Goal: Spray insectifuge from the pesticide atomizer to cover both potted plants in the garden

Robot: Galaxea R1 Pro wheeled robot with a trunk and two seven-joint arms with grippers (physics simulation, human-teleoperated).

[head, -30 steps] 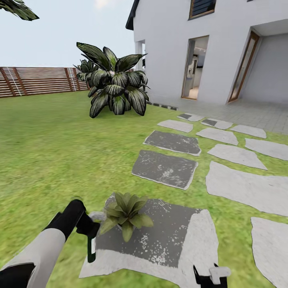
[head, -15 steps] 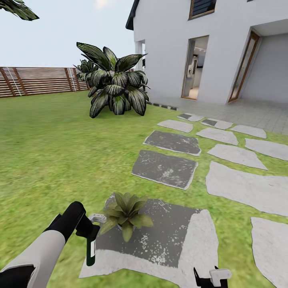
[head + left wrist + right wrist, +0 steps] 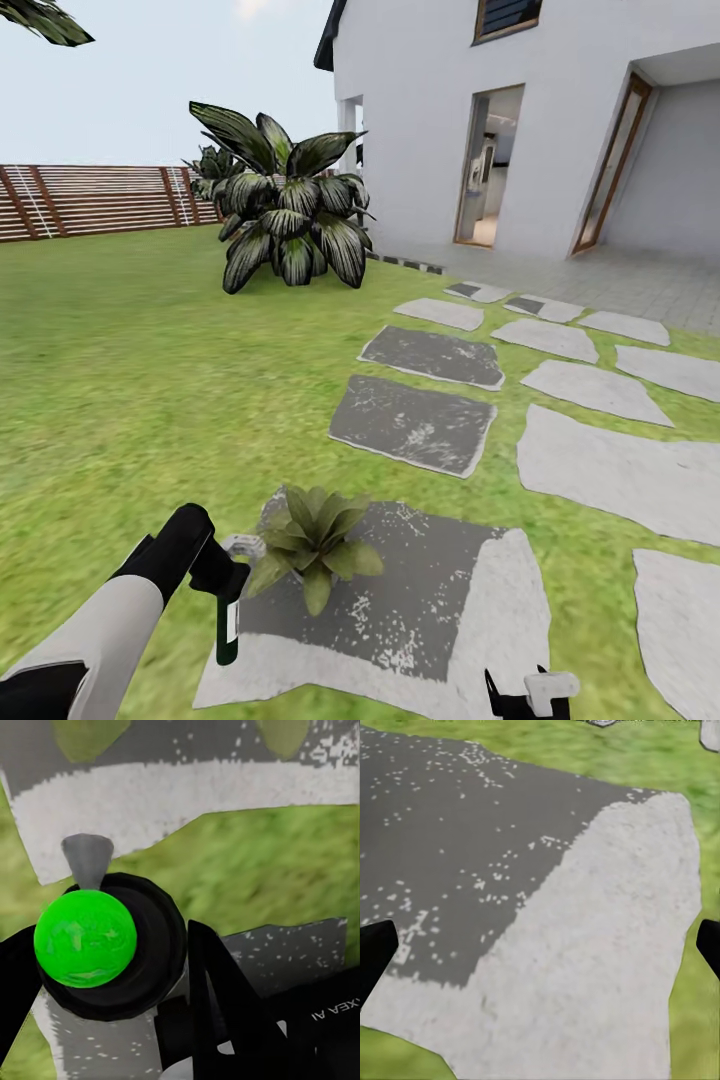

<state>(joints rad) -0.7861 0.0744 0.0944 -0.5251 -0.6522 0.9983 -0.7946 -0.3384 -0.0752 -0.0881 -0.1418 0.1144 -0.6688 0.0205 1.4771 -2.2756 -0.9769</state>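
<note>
Pesticide atomizer (image 3: 229, 620): small, rigid, probably light, smooth dark body (likely slippery, best taken round the middle), held upright in the left gripper (image 3: 222, 580), its pale nozzle just beside the potted plant (image 3: 314, 535) on the stepping stone (image 3: 480, 600).

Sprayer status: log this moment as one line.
left hand: shut on sprayer | nozzle beside potted plant | plant on stepping stone | right hand: open, empty, over stone

Atomizer (image 3: 229, 625) dark green-black with black head, green-leaved potted plant (image 3: 315, 541), stepping stone (image 3: 440, 620) speckled dark grey edged light grey, lawn (image 3: 130, 400) green, fence (image 3: 90, 200) brown slats.
</note>
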